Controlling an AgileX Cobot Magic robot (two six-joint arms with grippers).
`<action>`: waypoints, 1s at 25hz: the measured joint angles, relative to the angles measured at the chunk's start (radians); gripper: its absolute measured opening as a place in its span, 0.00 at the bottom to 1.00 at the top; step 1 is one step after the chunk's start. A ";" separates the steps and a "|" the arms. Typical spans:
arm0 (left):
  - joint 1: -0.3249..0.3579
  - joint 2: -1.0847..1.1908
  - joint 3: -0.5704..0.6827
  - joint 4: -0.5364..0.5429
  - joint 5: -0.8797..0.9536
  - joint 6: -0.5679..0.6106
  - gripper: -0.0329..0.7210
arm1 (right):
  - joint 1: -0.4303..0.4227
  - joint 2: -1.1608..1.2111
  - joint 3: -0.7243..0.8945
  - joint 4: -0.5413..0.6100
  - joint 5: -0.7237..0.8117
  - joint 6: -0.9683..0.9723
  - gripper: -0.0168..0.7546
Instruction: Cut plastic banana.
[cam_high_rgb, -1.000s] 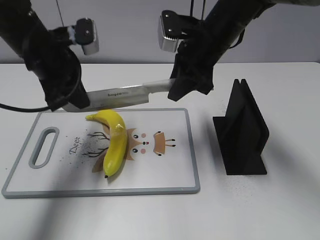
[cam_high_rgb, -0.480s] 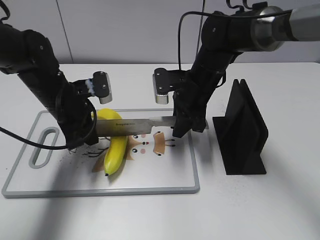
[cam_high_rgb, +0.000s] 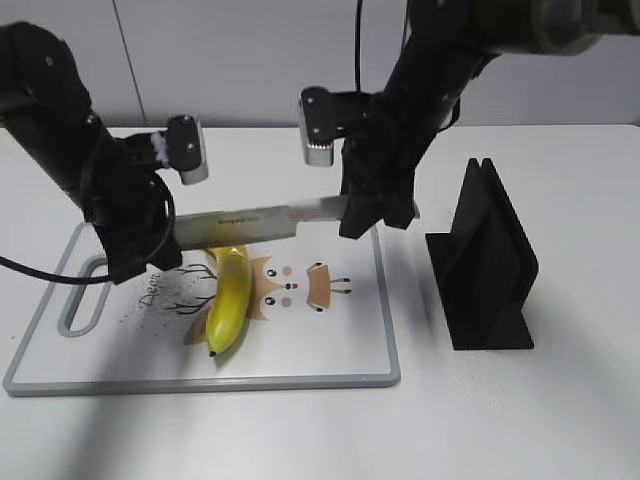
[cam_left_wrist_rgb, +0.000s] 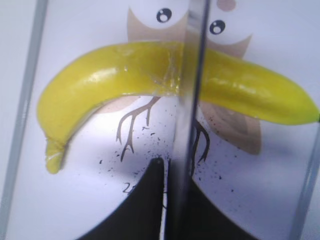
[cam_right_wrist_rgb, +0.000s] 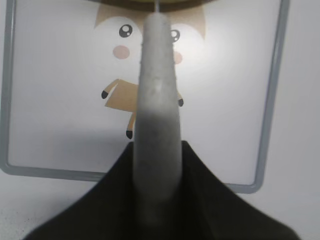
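Note:
The plastic banana (cam_high_rgb: 227, 298) lies in one piece on the cutting board (cam_high_rgb: 330, 345), dark tip toward the front. A long knife (cam_high_rgb: 255, 221) hangs level just above its upper half. My left gripper (cam_high_rgb: 150, 238) is shut on the blade's tip end. My right gripper (cam_high_rgb: 375, 212) is shut on the grey handle (cam_right_wrist_rgb: 157, 107). In the left wrist view the blade (cam_left_wrist_rgb: 192, 80) stands edge-on across the banana (cam_left_wrist_rgb: 120, 75) at its shiny seam, between my left gripper's fingers (cam_left_wrist_rgb: 167, 200). The right wrist view shows my right gripper (cam_right_wrist_rgb: 157, 170) around the handle.
The board has a grey rim, a handle slot (cam_high_rgb: 85, 295) at its left end and a printed deer picture (cam_high_rgb: 300, 285). A black knife stand (cam_high_rgb: 485, 265) stands on the white table to the right of the board.
The knife came down from behind the banana onto it half a second ago. It has since risen a little and sits just above the banana. Both arms moved with it.

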 joint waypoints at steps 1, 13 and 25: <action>0.001 -0.027 0.000 0.000 0.008 -0.002 0.04 | 0.000 -0.021 -0.001 0.000 0.005 0.000 0.23; 0.001 -0.228 -0.039 -0.003 0.186 -0.007 0.04 | 0.000 -0.184 -0.002 0.019 0.074 0.001 0.23; 0.002 -0.255 -0.041 -0.123 0.203 -0.007 0.82 | 0.000 -0.184 -0.002 0.007 0.077 0.008 0.23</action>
